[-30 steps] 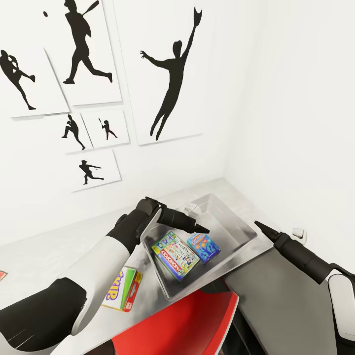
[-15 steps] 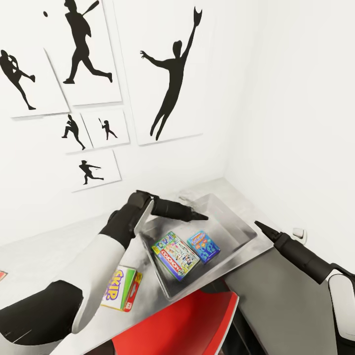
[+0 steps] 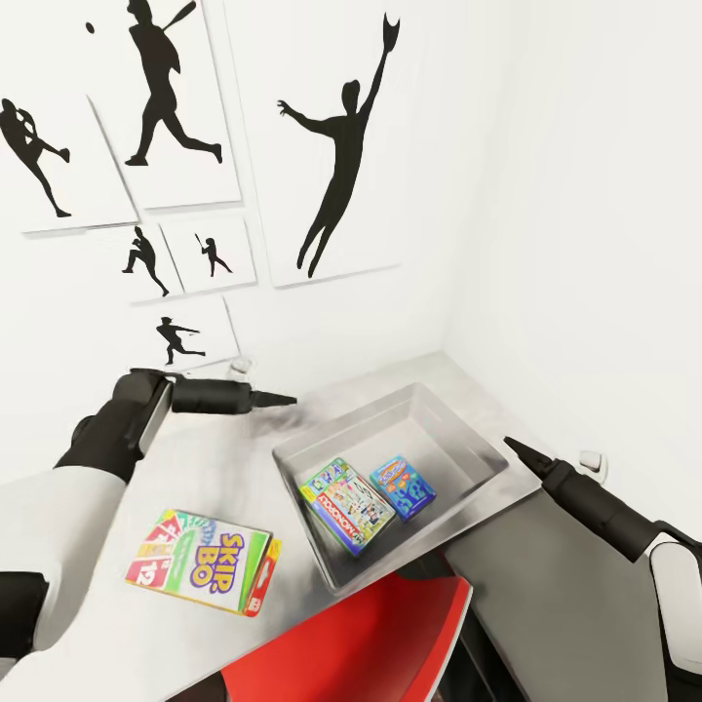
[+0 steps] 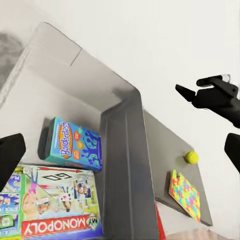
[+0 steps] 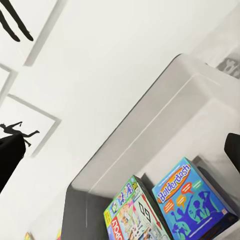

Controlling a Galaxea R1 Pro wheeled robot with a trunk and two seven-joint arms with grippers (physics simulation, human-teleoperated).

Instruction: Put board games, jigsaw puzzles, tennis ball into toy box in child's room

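The translucent grey toy box (image 3: pixel 466 441) stands on the table (image 3: pixel 88 497) by the corner wall. Inside it lie the green-white Monopoly board game (image 3: pixel 346 505) and a small blue board game (image 3: pixel 403 487). The Skip-Bo board game (image 3: pixel 202 560) lies flat on the table, left of the box. My left gripper (image 3: pixel 286 400) hovers open over the table behind the box's left end. My right gripper (image 3: pixel 511 447) is open at the box's right rim. In the left wrist view, the tennis ball (image 4: pixel 191 157) and a jigsaw puzzle (image 4: pixel 185 194) rest on the lower dark section beyond the toy box wall (image 4: pixel 125 165).
A red-and-white swivel chair (image 3: pixel 370 639) sits against the table's front edge, under the toy box. Black baseball-player pictures (image 3: pixel 331 146) hang on the wall behind. White walls close the corner at the right. The lower dark grey section (image 3: pixel 546 595) runs under my right arm.
My left arm has drawn back from over the toy box, up and to the left, uncovering the whole Skip-Bo box. The right arm and the boxes stay put.
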